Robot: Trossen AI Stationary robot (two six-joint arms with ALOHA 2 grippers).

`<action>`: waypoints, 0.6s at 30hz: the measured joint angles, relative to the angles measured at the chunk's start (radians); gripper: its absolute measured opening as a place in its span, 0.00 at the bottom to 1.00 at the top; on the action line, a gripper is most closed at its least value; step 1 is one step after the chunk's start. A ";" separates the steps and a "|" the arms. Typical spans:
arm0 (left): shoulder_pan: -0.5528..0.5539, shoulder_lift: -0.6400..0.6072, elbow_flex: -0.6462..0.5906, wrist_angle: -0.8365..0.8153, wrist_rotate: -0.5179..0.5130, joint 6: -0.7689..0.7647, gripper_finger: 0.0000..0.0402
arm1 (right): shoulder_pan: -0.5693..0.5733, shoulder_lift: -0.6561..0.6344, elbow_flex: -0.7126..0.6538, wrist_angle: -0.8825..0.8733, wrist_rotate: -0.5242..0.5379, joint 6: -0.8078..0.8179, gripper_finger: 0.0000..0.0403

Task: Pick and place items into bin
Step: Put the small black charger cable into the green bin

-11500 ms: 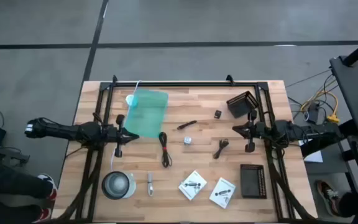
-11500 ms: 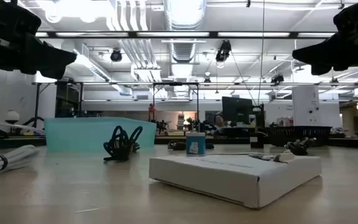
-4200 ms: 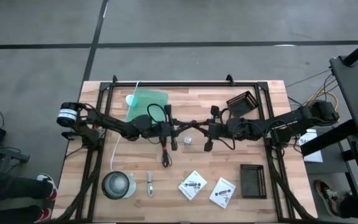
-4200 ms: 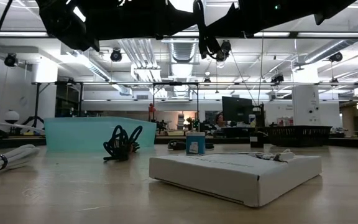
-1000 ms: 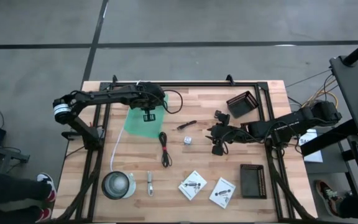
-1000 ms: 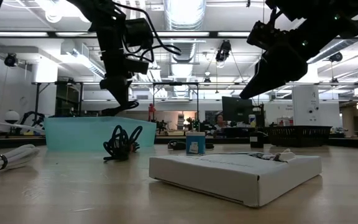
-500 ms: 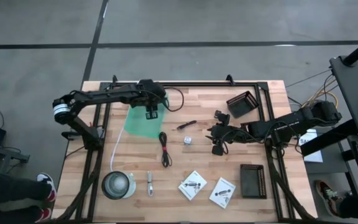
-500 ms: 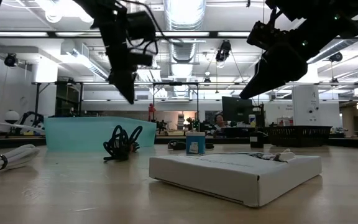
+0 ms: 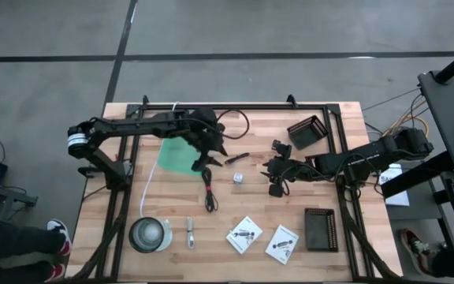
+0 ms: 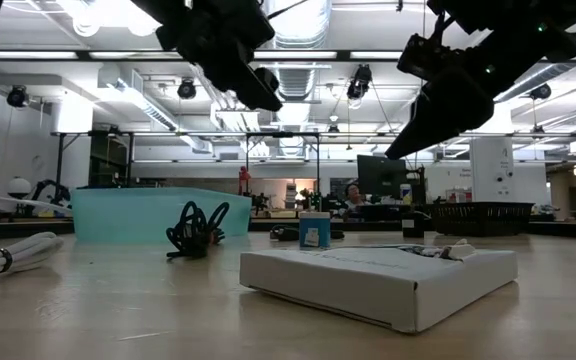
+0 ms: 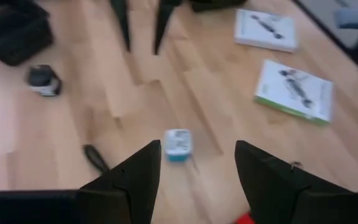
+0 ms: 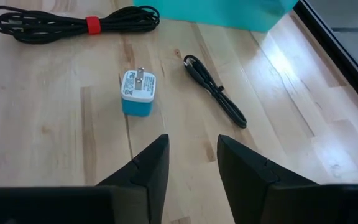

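The bin (image 9: 181, 147) lies near the surface's (image 9: 329, 170) far-left corner, within the left arm's reach; the left claw (image 9: 210, 155) hangs off its right edge with fingers released and nothing between them, over the cable (image 9: 208, 188) that stretches toward the near edge. Half a second ago that claw was over the bin itself; it has swung right, which suggests it is heading for another item. The plug (image 9: 238, 178) sits mid-surface with the stick (image 9: 236, 158) just beyond it, both between the two claws, so either arm could take them. The right claw (image 9: 271, 169) hovers right of the plug, fingers spread and empty, aimed at plug and stick; it has not moved in the last second, probably waiting for the left arm to clear. The connector seen by it at the start is no longer on the surface. Two packets (image 9: 245, 233) lie at the near edge, unchanged.
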 joint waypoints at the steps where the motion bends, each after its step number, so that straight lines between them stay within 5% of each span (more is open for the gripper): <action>1: -0.005 0.007 -0.005 0.029 -0.020 -0.018 0.47 | 0.000 0.000 0.000 -0.001 0.000 0.012 0.31; 8: -0.018 0.053 -0.029 0.089 -0.229 -0.092 0.47 | 0.000 0.000 -0.003 -0.003 -0.001 0.020 0.32; 18: -0.028 0.184 -0.037 0.095 -0.245 -0.118 0.47 | 0.000 0.000 -0.016 -0.006 -0.001 0.022 0.31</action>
